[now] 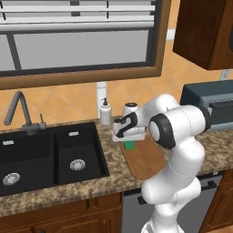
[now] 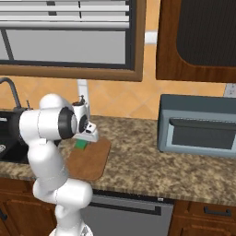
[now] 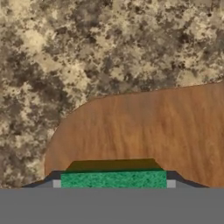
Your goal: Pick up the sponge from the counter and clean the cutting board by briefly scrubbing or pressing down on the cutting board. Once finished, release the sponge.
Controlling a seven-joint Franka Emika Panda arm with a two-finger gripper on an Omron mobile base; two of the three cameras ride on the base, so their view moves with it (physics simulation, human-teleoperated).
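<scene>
tool: pinching the sponge by its two short ends | sponge: green face up, long axis crosswise between the tips, over the cutting board | board: on desk, rounded corner at 10 o'clock of sponge

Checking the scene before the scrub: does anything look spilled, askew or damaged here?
Nothing stands out. The tool holds the sponge over the cutting board, which lies flat on the counter. The soap bottle by the sink stands upright.
</scene>
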